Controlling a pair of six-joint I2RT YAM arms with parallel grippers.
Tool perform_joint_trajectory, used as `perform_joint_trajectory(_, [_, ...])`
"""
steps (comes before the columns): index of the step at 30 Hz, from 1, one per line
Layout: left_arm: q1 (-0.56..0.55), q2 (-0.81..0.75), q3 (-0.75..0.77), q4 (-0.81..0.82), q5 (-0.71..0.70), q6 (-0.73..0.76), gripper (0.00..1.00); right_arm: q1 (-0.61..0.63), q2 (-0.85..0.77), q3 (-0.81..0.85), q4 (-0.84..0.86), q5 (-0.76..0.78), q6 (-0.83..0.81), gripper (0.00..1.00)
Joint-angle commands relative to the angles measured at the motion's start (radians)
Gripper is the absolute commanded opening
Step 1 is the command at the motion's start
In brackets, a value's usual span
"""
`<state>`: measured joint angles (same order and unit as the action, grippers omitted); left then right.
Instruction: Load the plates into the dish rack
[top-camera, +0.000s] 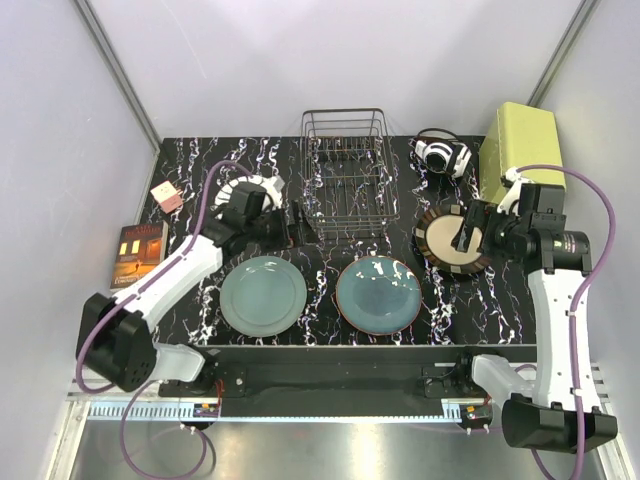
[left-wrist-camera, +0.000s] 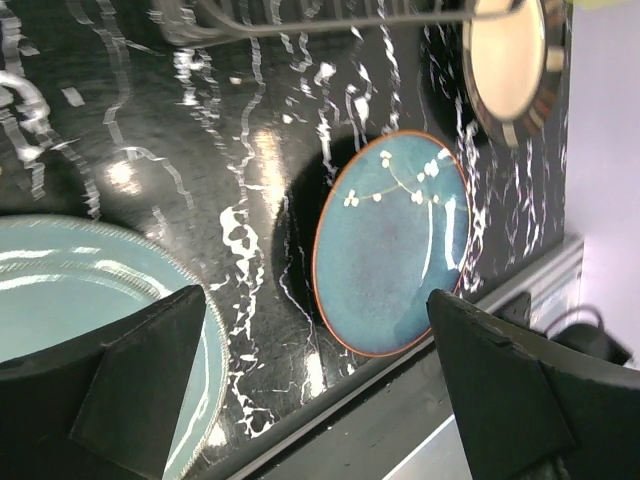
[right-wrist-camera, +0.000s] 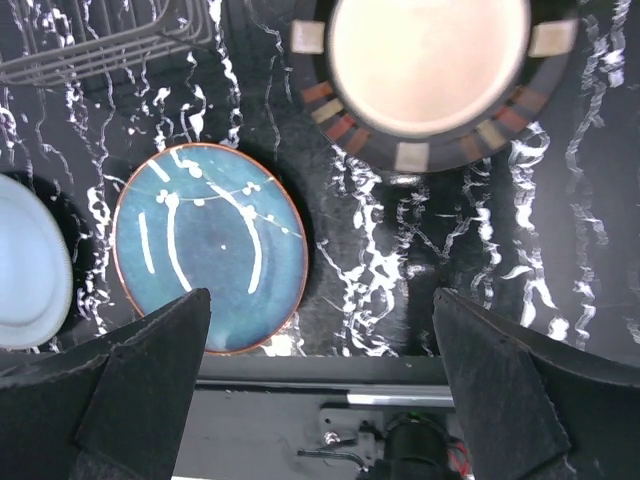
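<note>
Teal plate (top-camera: 263, 295) and brown-rimmed plate (top-camera: 378, 295) lie flat on the surface (top-camera: 200, 170) just in front of the rack (top-camera: 344, 160), whose slots are bare. Right of the rack, the right gripper (top-camera: 468, 238) hangs spread over the cream plate (top-camera: 438, 240), probably lining up a rim grab. The left gripper (top-camera: 293, 228), spread and empty, sits at the rack's front-left corner.

You're working over a black tabletop with white marble veining (top-camera: 200, 170), glossy and throwing lamp glare. The dark wire dish rack (top-camera: 345, 175) reads as thin metal. In front of that rack, the plain teal round plate (top-camera: 263, 295) and the brown-rimmed teal round plate (top-camera: 378, 295) are smooth, shiny and glazed. Right of the rack, the cream round plate with brown striped rim (top-camera: 440, 235) has a softer sheen, and the yellow-green box (top-camera: 522, 145) looks matt.
</note>
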<state>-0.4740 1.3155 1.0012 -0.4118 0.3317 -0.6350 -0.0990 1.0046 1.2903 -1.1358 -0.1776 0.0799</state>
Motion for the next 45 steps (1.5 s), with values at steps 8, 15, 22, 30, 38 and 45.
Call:
perform_joint_trajectory(8, [-0.11, 0.209, 0.123, 0.077, 0.089, 0.192, 0.98, 0.002, 0.089, -0.242, 0.31, -0.46, 0.132, 1.0])
perform_joint_trajectory(15, [-0.126, 0.292, 0.079, 0.125, 0.16, 0.181, 0.98, 0.002, 0.118, -0.457, 0.441, -0.579, 0.271, 0.99])
perform_joint_trajectory(22, [-0.16, 0.373, 0.039, 0.222, 0.233, 0.153, 0.9, 0.002, 0.253, -0.493, 0.432, -0.524, 0.316, 0.96])
perform_joint_trajectory(30, [-0.196, 0.458, 0.04, 0.245, 0.248, 0.112, 0.83, 0.001, 0.344, -0.499, 0.398, -0.404, 0.342, 0.94])
perform_joint_trajectory(38, [-0.196, 0.534, 0.03, 0.312, 0.311, 0.074, 0.61, 0.002, 0.388, -0.526, 0.352, -0.251, 0.392, 0.87])
perform_joint_trajectory(45, [-0.19, 0.53, -0.021, 0.387, 0.336, 0.035, 0.3, 0.002, 0.509, -0.54, 0.389, -0.306, 0.376, 0.81])
